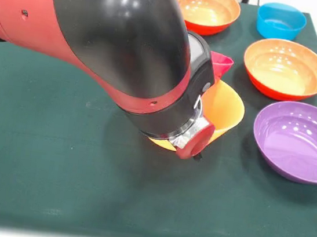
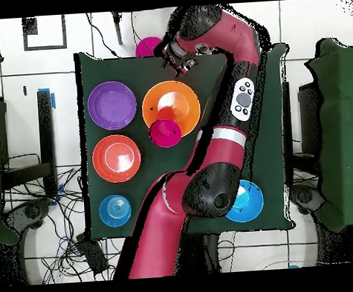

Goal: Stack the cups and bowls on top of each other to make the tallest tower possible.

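The large yellow-orange flared bowl [image 1: 227,110] [image 2: 171,104] sits mid-table and looks tilted, its near-left side hidden by my wrist. A small magenta bowl [image 1: 221,62] [image 2: 165,132] leans at its rim on the robot's side. My gripper [image 1: 196,152] [image 2: 178,61] hangs low at that bowl's opposite edge, mostly hidden by the arm. Beside them stand a purple bowl [image 1: 299,140] [image 2: 111,104], an orange-red bowl [image 1: 286,68] [image 2: 116,158] and a small blue bowl [image 1: 281,21] [image 2: 115,210]. No cup shows in either view.
Another orange bowl [image 1: 208,8] stands at the back of the front view. A blue bowl [image 2: 246,201] peeks from under the arm. A pink round thing [image 2: 148,46] shows at the table's edge [image 2: 114,55]. The arm [image 1: 100,29] hides much of the green table.
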`<state>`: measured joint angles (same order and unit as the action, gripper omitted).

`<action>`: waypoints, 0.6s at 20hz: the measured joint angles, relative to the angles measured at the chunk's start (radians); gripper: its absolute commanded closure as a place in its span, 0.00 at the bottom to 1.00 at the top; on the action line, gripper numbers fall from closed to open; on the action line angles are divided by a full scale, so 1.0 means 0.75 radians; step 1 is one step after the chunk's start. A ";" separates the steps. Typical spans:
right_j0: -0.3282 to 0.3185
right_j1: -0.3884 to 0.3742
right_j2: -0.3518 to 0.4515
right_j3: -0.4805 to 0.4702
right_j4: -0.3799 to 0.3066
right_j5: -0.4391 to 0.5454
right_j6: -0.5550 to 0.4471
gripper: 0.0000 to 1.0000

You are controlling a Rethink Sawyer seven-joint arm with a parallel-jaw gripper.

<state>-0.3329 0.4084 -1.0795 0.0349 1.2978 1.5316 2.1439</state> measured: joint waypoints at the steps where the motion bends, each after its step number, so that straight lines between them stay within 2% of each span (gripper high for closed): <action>1: -0.001 -0.002 -0.005 0.001 -0.005 0.015 0.000 0.00; 5: 0.005 -0.031 -0.007 0.005 -0.081 0.154 0.000 0.00; 8: 0.009 -0.077 -0.008 0.006 -0.125 0.364 0.000 0.00; 11: 0.009 -0.118 -0.013 0.006 -0.122 0.534 0.000 0.00; 12: 0.008 -0.145 -0.021 0.006 -0.106 0.646 0.000 0.00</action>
<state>-0.3268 0.2996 -1.0952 0.0391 1.2185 2.0158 2.1439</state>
